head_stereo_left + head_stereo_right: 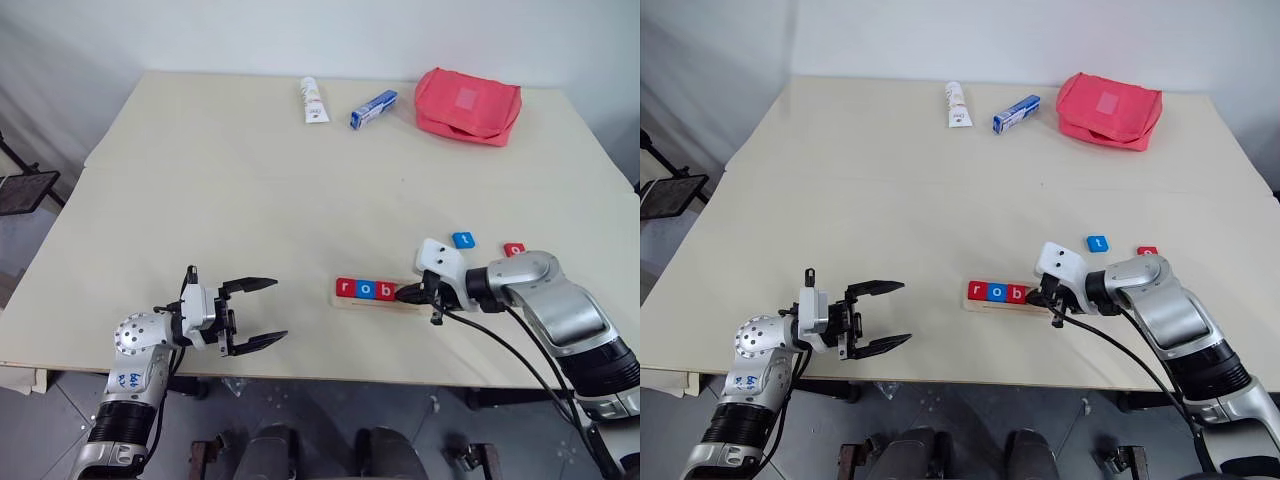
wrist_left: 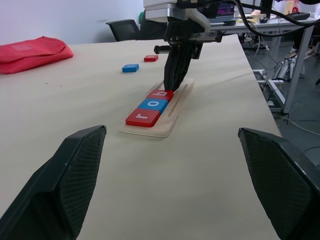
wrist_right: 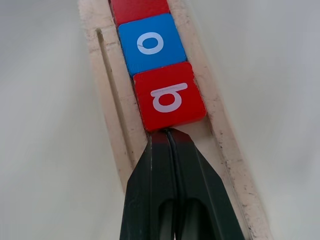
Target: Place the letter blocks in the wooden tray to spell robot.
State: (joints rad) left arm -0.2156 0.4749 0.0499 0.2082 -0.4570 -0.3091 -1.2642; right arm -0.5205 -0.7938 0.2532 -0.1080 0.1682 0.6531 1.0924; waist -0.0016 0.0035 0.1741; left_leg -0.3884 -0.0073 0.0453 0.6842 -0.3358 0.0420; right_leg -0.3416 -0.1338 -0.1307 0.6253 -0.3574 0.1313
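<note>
The wooden tray (image 1: pixel 412 301) lies near the table's front edge. Three letter blocks sit in it side by side: red r (image 1: pixel 345 288), blue o (image 1: pixel 365 290) and red b (image 1: pixel 385 291). My right gripper (image 1: pixel 408 293) is shut with nothing between its fingers. Its tips (image 3: pixel 167 134) rest in the tray right against the free edge of the b block (image 3: pixel 170 97). A blue t block (image 1: pixel 464 240) and a red o block (image 1: pixel 514 249) lie loose on the table just behind that arm. My left gripper (image 1: pixel 280 310) hangs open over the front edge, left of the tray.
A red pouch (image 1: pixel 468 105), a blue-and-white box (image 1: pixel 374 109) and a white tube (image 1: pixel 314 100) lie at the far side of the table. A black chair (image 1: pixel 25 190) stands off the table's left side.
</note>
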